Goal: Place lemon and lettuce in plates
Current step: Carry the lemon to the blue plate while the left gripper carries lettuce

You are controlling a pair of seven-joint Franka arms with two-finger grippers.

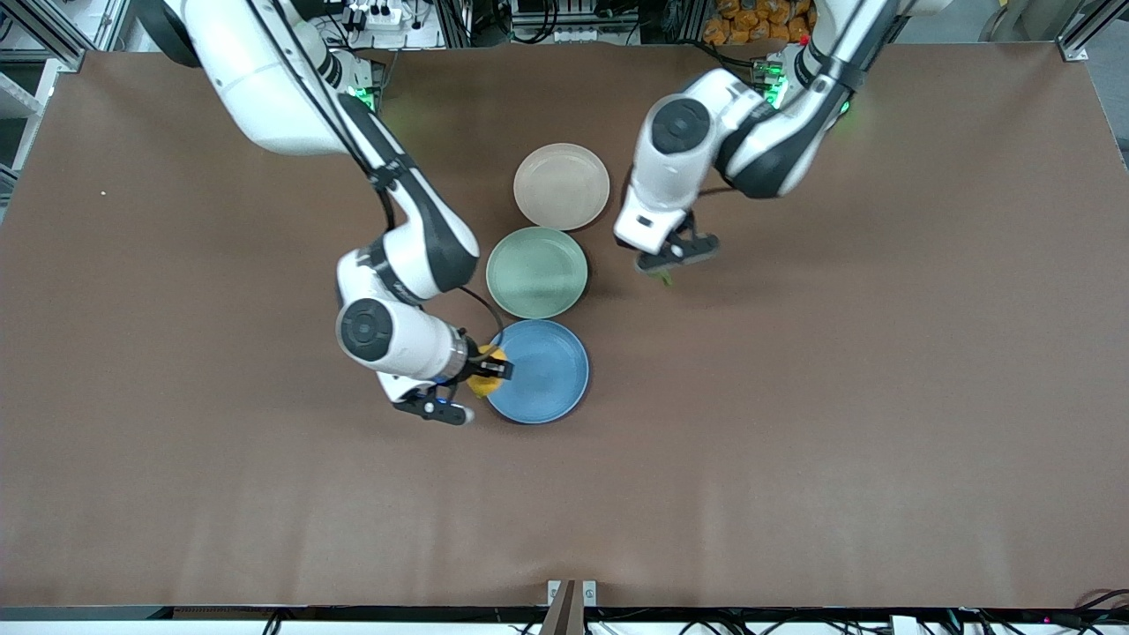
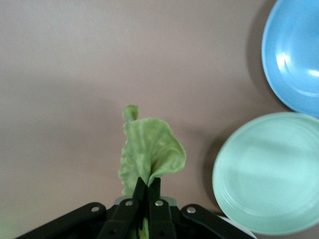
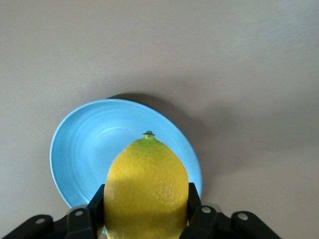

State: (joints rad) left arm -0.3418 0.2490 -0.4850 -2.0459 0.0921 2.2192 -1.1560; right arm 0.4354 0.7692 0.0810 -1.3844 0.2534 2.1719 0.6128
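Observation:
My right gripper is shut on the yellow lemon and holds it over the rim of the blue plate; the right wrist view shows the lemon between the fingers above the blue plate. My left gripper is shut on the green lettuce leaf, which hangs from it above the bare table beside the mint green plate. Only a scrap of the lettuce shows in the front view. The pale pink-beige plate is empty, farther from the front camera.
The three plates stand in a row down the table's middle, mint green between the other two. The left wrist view shows the mint green plate and the blue plate. Brown table spreads wide on both ends.

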